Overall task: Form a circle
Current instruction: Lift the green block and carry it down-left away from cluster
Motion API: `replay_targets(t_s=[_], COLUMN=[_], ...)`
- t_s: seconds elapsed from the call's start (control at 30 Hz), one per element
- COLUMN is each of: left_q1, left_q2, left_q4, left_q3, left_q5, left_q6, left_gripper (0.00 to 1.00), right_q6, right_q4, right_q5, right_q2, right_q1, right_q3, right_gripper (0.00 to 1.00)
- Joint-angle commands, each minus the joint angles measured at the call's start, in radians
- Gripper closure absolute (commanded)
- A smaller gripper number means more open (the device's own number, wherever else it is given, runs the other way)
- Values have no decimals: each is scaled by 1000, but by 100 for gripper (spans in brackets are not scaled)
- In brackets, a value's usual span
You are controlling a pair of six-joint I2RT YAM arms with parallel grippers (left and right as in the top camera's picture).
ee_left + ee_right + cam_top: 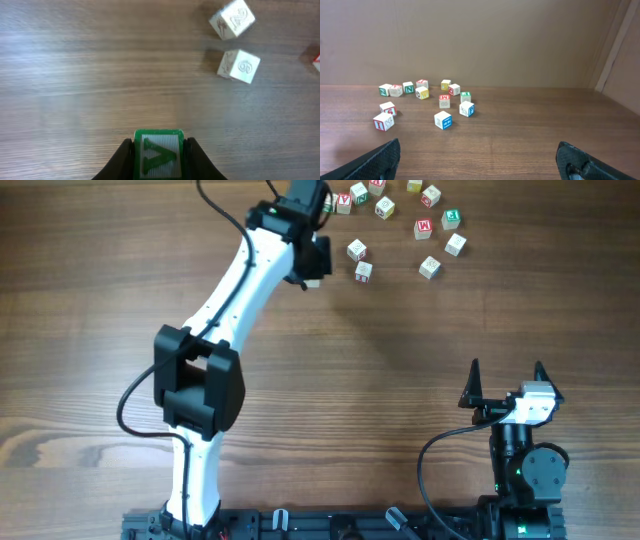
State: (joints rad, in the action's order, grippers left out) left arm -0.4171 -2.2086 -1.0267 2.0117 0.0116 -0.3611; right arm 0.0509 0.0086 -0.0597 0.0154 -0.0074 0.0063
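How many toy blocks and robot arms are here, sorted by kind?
Loose blocks: 13
Green block gripped in the left fingers: 1
Robot arms: 2
Total: 16

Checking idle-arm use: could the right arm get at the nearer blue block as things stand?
Probably yes: the right gripper is open and empty, and only bare table lies between it and the blue block.

I get even, fairly bright light on the brown wooden table. My left wrist view shows pale sheen on the grain and soft shadows left of two white lettered cubes.
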Motion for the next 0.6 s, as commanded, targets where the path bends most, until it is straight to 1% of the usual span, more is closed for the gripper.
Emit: replay_targets(t_s=[0.0,0.1,0.23,0.4,0.57], left_q1=[-66,-105,-148,-197,-213], left_q2=[3,3,3,8,41], left_q4=[37,58,49,5,-50], left_q3=[-76,-115,-146,-150,-150], left_q5=[-59,-131,-230,-241,-250], left_q6=[-67,-86,-125,-126,-114], left_gripper=[94,95,95,95,96], right_q6=[9,9,9,9,9], right_q4=[3,3,3,3,3], right_q5=[13,13,13,13,13], right_q2=[-8,-8,-8,-8,-8], right_q1=[-3,-3,-3,-3,-3], right_q3=[-1,-1,-1,-1,-1], right_gripper=[0,0,0,0,0])
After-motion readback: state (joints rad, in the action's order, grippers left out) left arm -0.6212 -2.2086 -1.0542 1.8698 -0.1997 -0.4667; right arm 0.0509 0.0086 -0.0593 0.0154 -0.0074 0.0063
